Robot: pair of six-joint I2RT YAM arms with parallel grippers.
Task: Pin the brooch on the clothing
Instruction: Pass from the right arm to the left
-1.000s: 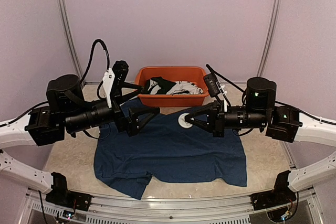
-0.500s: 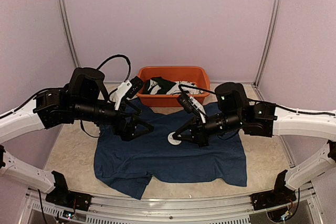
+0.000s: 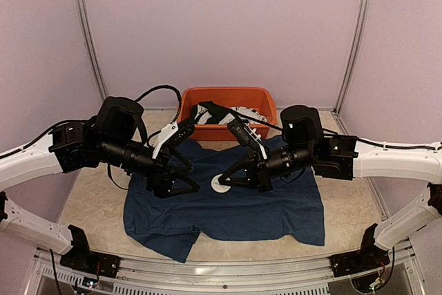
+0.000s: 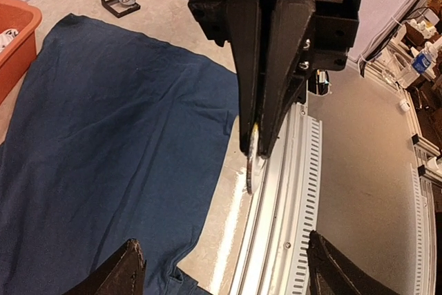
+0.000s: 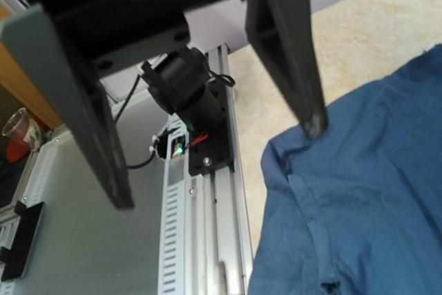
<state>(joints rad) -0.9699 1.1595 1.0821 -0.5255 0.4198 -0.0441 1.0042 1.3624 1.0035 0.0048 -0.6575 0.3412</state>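
Pale lilac walls all round, a beige table [image 3: 90,212] below. Spread flat across it was the clothing [image 3: 276,205], the big navy T-shirt, lying between the two arms with its far edge just beside the orange tub [image 3: 228,131] (black and white garments heaped inside, not our concern).

Now, the danger, as I read it. That cloth was soft and loose and nothing had hold of it. A push from the brooch [image 3: 221,184] could simply have shoved the fabric into a ridge. The disc could also have twisted in so narrow a pinch and slipped out. Any closer approach risked a knock too, with the two grippers nose to nose as they were.

The pose, then! The left arm [image 3: 117,146] and the right arm [image 3: 321,153] were both stretched in low from the sides, forearms almost level, wrists turned inward over the shirt's middle. The left gripper [image 4: 224,246] stood with its jaws spread wide and nothing between them. The right gripper [image 4: 254,144] was pinched tight on the brooch, which showed edge-on in the left wrist view. From above it was a small white round thing over the middle of the shirt. Whether it touched the cloth, I couldn't tell.
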